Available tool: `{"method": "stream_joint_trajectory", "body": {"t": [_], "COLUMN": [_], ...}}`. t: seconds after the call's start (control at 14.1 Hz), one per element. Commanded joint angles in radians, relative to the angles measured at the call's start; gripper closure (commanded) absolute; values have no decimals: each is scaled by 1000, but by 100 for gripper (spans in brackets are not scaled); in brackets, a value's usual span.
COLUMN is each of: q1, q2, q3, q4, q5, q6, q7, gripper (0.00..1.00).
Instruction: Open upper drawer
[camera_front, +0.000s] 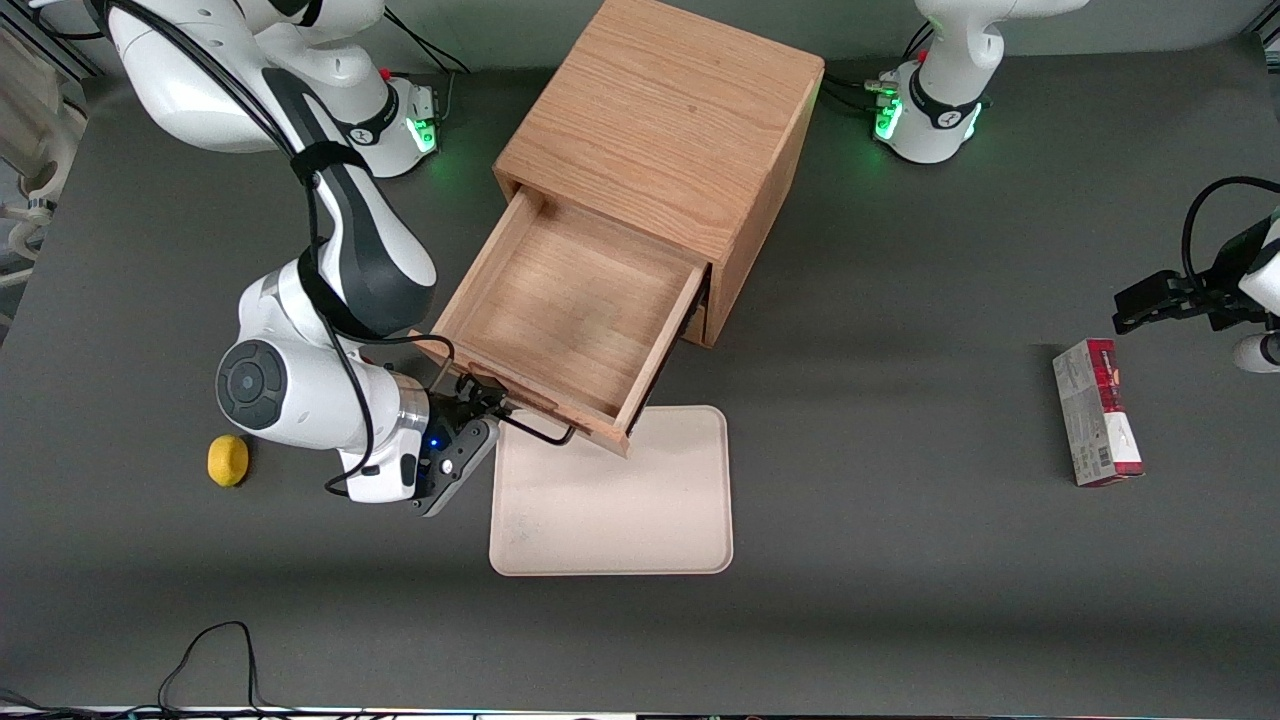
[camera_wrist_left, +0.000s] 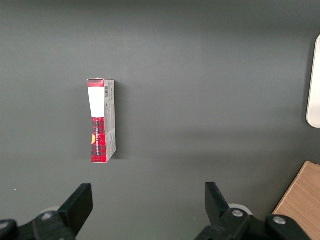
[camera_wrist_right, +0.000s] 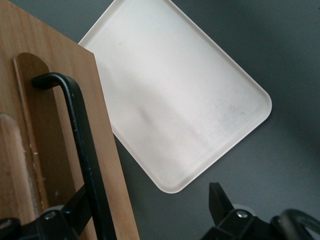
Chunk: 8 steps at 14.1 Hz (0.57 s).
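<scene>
The upper drawer (camera_front: 571, 310) stands pulled well out of the wooden cabinet (camera_front: 668, 140), over the cream tray (camera_front: 612, 500). The claw (camera_front: 487, 412) sits at its black handle (camera_wrist_right: 82, 150), fingers apart.

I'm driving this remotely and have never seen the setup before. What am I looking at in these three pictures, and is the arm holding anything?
The front view looks down on a dark grey table with a white robot arm at work. Its black two-finger gripper is at the black wire bar handle of the light-oak upper drawer, which stands pulled far out of the boxy wooden cabinet and looks empty. The right wrist view, from a camera on that arm, shows the handle between the open fingers, not clamped. The left wrist view comes from the parked arm and looks down on a red and white carton. Also on the table: a cream plastic tray partly under the drawer's front, and a yellow lemon beside the working arm.
</scene>
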Motion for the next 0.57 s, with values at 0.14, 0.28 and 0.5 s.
{"method": "stream_joint_trajectory", "body": {"t": [0.14,0.28,0.5], "q1": [-7,-6,-7], "q2": [34,40,49], "q3": [5,5,5], "q4": [39,49,57], "q5": [42,42,47], "q6": [24,41,59], "q7": [-26,-24,-24], "gripper": [0,0,0]}}
